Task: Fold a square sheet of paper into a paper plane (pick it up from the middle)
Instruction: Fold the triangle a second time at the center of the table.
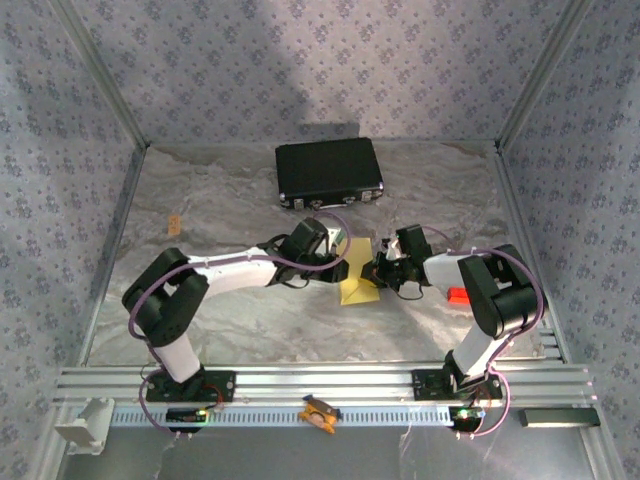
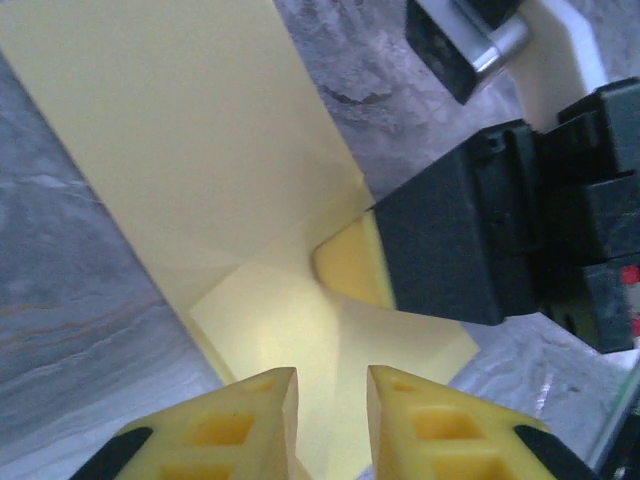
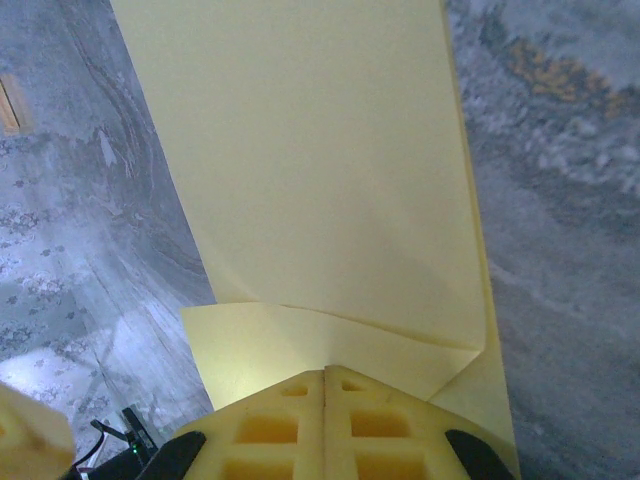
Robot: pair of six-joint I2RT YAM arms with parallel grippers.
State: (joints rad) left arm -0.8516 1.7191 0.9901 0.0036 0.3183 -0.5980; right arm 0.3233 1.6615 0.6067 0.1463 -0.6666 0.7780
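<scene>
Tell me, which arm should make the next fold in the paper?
Probably left: the left gripper hovers slightly open over the folded corner, while the right gripper, shut, seems to pin the paper down.

Top camera looks down from behind; both wrist cameras closely share the yellow paper (image 2: pixel 180 150).

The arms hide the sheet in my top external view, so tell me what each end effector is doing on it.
Observer: In the left wrist view the right end effector rests its tip on a folded flap of the yellow sheet.
Operator: Report its jaws.
Observer: The right wrist view shows them shut together, no gap.
Operator: Now the left one.
Observer: The left end effector is over the sheet, jaws slightly apart.
</scene>
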